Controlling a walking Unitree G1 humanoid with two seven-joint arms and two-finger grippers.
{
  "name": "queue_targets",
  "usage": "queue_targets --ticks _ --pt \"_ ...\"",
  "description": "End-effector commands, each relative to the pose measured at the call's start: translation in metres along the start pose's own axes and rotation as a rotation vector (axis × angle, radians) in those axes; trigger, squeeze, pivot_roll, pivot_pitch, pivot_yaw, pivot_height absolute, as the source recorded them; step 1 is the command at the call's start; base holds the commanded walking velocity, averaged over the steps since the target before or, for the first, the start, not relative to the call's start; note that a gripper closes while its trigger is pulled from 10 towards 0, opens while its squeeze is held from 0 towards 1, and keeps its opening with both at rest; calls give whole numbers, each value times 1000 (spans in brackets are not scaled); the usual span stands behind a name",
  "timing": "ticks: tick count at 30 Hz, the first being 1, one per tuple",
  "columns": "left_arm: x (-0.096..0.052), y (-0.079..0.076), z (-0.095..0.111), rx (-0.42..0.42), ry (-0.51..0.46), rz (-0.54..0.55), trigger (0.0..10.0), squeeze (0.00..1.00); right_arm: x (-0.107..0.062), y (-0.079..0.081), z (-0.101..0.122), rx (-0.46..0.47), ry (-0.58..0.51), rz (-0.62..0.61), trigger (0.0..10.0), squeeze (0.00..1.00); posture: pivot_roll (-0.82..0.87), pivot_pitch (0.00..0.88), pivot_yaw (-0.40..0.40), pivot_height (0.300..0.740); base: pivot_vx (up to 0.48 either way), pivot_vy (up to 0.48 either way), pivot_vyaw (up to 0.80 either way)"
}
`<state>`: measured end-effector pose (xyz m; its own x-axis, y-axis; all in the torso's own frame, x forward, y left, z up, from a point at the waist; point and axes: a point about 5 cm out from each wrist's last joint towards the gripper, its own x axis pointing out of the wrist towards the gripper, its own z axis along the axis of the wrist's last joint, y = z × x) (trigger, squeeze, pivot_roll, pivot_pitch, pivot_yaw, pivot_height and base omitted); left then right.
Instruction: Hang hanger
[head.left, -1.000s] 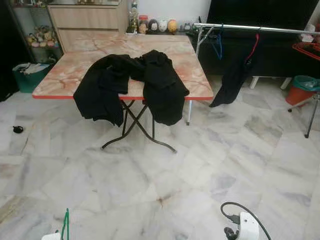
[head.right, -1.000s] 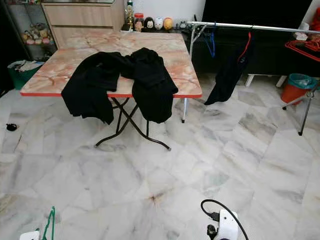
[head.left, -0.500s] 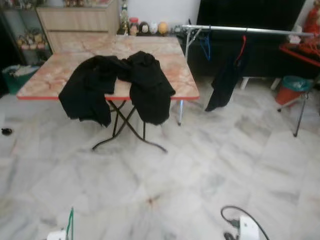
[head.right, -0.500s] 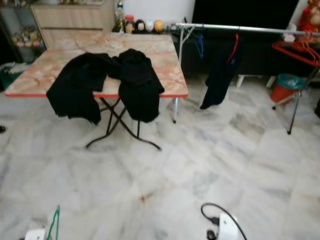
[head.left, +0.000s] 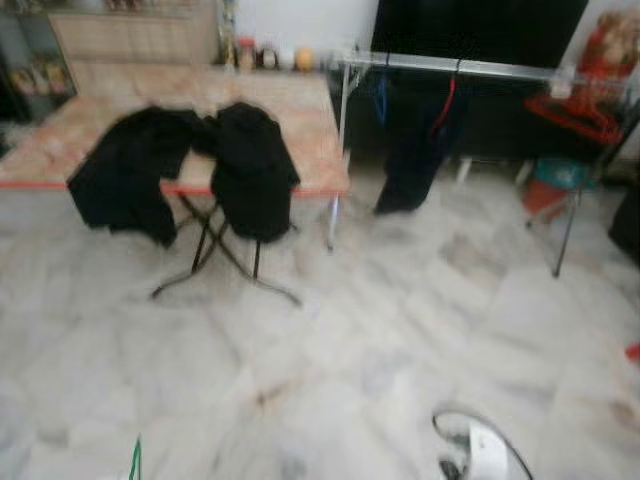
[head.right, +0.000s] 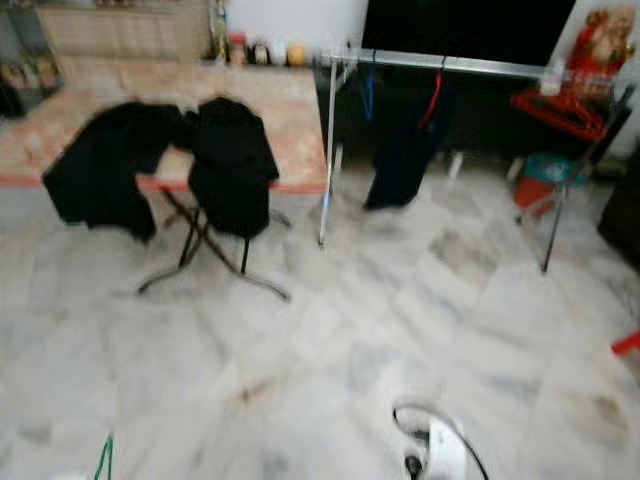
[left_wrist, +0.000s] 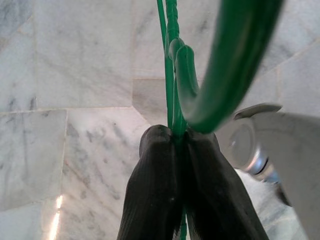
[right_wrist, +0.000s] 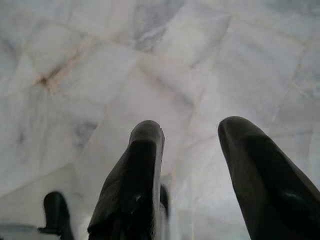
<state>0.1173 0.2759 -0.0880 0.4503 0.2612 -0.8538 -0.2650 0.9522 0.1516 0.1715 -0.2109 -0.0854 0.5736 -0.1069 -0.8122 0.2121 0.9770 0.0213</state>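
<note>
Green hanger (left_wrist: 200, 75), seemingly unlabelled

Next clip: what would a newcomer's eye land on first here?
Probably the two black garments draped over the front edge of the marble-patterned folding table on the left. To its right stands a silver clothes rail with a dark garment hanging on a red hanger. In the left wrist view, the left gripper is shut on a green hanger above the marble floor.
</note>
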Motion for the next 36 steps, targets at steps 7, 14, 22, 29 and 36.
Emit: queue_targets --ticks 7,14,22,29,36 --pt "0 -8 -2 -4 7 -25 10000 0 -1 -10 0 8 5 -29 10000 0 74 0 -56 740 0 -380 0" --pt "0 -10 -4 -8 10 -32 10000 0 -1 -10 2 2 4 -25 10000 0 71 0 -60 740 0 -382 0" --pt "1 -12 -2 -5 5 -44 10000 0 0 -10 4 7 0 -23 10000 0 69 0 -57 740 0 -383 0" --pt "1 -17 -1 44 12 -93 10000 0 0 -9 5 8 -2 -20 10000 0 74 0 -55 740 0 -160 0" --pt "1 -16 -1 -3 5 -87 10000 0 0 -9 7 10 -6 -19 10000 0 79 0 -60 740 0 0 0"
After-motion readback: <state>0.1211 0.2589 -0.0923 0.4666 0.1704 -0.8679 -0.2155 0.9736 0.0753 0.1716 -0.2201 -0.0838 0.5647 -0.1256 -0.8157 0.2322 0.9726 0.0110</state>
